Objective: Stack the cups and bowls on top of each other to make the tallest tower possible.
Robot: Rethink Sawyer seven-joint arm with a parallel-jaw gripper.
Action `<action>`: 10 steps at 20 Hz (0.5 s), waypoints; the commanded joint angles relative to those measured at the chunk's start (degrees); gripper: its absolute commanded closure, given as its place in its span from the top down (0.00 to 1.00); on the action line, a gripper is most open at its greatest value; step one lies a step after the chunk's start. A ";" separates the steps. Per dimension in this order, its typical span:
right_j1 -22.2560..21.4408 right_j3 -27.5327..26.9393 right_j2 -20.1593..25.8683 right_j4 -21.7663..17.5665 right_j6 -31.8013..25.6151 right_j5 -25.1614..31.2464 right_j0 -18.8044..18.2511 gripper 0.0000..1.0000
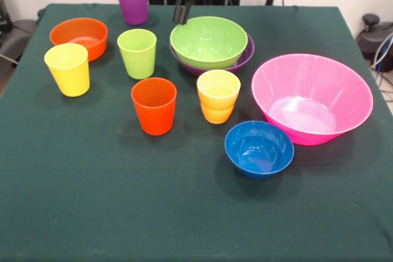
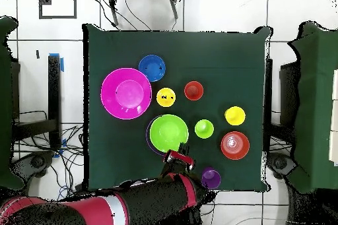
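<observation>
My gripper [image 1: 182,9] [image 2: 179,154] is closed on the far rim of the lime green bowl [image 1: 209,41] [image 2: 168,132], holding it. That bowl sits nested in the purple bowl [image 1: 246,52]. A yellow cup sits inside a yellow-orange cup [image 1: 218,95] [image 2: 166,96]. Standing alone are the purple cup [image 1: 132,1] [image 2: 210,178], the lime green cup [image 1: 137,52] [image 2: 204,128], another yellow cup [image 1: 67,69] [image 2: 234,115] and the orange-red cup [image 1: 153,105] [image 2: 193,90]. The orange bowl [image 1: 78,36] [image 2: 235,145], pink bowl [image 1: 344,99] [image 2: 125,92] and blue bowl [image 1: 258,148] [image 2: 152,68] are empty.
All of it stands on a dark green tablecloth [image 1: 92,200]. In the front view the cups and bowls fill the far half of the table. Cables and furniture lie off the table's sides.
</observation>
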 commanded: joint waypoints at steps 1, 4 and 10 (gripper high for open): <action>2.19 -0.72 5.85 0.51 -4.12 -1.48 0.23 0.00; 1.89 -0.70 5.84 0.45 -4.04 -1.22 0.35 0.00; 1.43 -1.63 6.37 -1.96 -4.34 -0.46 0.01 1.00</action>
